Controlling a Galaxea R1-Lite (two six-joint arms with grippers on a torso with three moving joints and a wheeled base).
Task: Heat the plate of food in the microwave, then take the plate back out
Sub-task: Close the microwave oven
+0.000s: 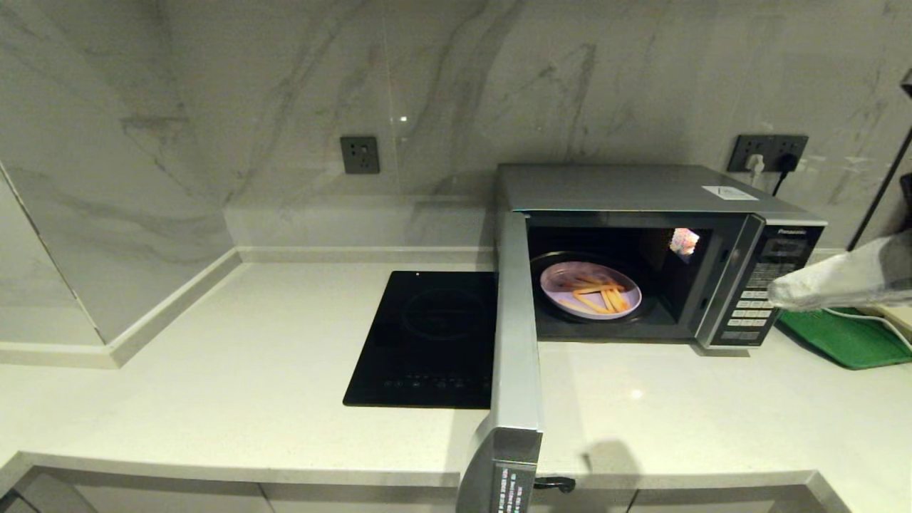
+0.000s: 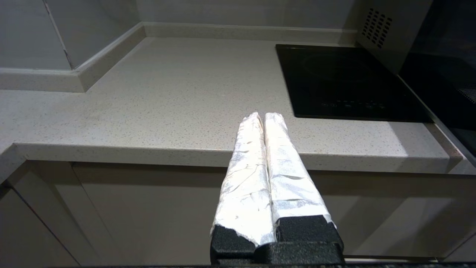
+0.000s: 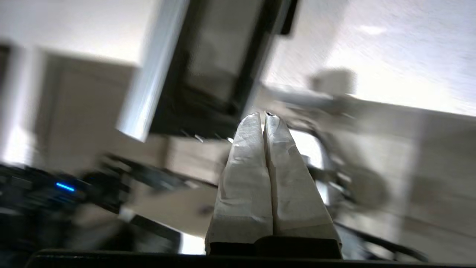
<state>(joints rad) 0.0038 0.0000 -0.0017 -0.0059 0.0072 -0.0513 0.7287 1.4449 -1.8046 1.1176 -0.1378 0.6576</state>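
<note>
The silver microwave [image 1: 641, 189] stands on the counter at the right with its door [image 1: 514, 356] swung wide open toward me. Inside, on the turntable, sits the pale lilac plate of food [image 1: 590, 288] with orange-yellow sticks on it. My right gripper [image 1: 775, 296] reaches in from the right edge, shut and empty, its tip just in front of the keypad panel [image 1: 755, 303]. In the right wrist view the right gripper [image 3: 264, 116] is pressed together, and the open door [image 3: 212, 67] lies beyond it. My left gripper [image 2: 263, 117] is shut and empty, low at the counter's front edge, left of the cooktop.
A flat black induction cooktop [image 1: 427, 338] is set into the counter left of the open door. A green rectangular tray [image 1: 851, 338] lies right of the microwave, with a white cable across it. Marble walls close off the back and left. Wall sockets [image 1: 360, 154] sit behind.
</note>
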